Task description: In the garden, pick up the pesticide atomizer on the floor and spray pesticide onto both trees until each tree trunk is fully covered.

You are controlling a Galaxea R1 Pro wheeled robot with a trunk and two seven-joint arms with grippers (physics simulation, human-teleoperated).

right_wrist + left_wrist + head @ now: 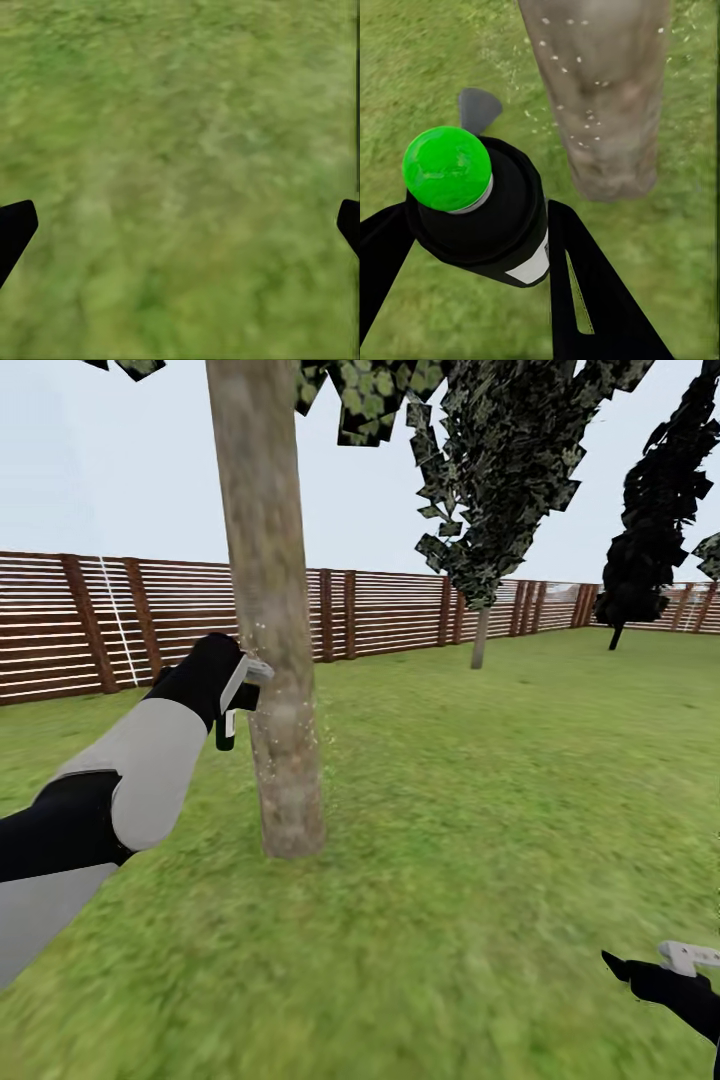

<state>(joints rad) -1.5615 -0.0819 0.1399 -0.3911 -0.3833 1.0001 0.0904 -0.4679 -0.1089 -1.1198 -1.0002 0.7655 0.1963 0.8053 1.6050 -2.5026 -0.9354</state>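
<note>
- Left gripper (232,695) jaws clamp the pesticide atomizer (487,210), raised above the grass, upright, nozzle toward the speckled tree trunk (270,610) just beside it.
- Right gripper (180,225) jaws spread wide over the lawn (180,112).

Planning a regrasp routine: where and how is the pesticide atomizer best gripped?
Grip the pesticide atomizer around its round dark body, below the green round cap, fingers on opposite sides as the left gripper holds it now. Come from behind, leaving the nozzle facing the tree trunk.

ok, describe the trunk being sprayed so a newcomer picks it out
On the lawn before the slatted fence, it's the nearest tree. Its thick pale mottled trunk stands beside the left pincer holding the atomizer, flecked with white droplets, unlike the thinner trunk farther back.
</note>
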